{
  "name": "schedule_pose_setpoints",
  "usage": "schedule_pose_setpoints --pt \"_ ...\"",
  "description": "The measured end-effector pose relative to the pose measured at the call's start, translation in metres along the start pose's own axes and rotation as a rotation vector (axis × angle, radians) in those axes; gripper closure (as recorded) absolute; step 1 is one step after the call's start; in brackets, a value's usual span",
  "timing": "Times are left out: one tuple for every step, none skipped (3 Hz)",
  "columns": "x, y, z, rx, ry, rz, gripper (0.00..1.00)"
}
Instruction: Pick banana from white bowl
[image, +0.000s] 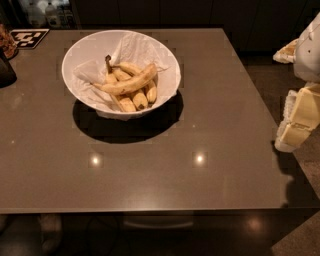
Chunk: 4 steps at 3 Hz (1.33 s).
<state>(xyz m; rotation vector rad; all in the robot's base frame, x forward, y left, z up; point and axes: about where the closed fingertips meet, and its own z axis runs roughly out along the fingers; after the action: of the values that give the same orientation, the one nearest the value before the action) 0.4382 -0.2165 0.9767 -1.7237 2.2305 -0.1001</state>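
In smooth white bowl (72, 55), on crumpled paper (138, 47): long curved speckled banana (128, 84). My gripper (298, 120) well right of bowl; it is open and empty.

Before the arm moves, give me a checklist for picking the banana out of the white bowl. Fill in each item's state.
1. Banana in view and uncovered: ok. It lies across the top of the bunch.
2. White bowl upright on the table: ok.
3. Hand over the banana: not ok. It sits beyond the table's right edge, well apart from the bowl.
4. Way from hand to bowl: ok. Nothing stands on the table between them.
5. Paper lining free of the banana: cannot tell. It sits crumpled beneath and behind the fruit.
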Motion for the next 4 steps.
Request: schedule_pose_setpoints --pt "-0.007 -0.004 -0.002 0.002 0.003 -0.013 0.0" --pt "-0.029 -0.015 -0.005 0.0 0.039 -0.085 0.0" --pt "-0.063 -0.028 0.003 -0.005 0.089 -0.185 0.0" --pt "-0.068 -0.031 0.002 0.015 0.078 -0.189 0.0"
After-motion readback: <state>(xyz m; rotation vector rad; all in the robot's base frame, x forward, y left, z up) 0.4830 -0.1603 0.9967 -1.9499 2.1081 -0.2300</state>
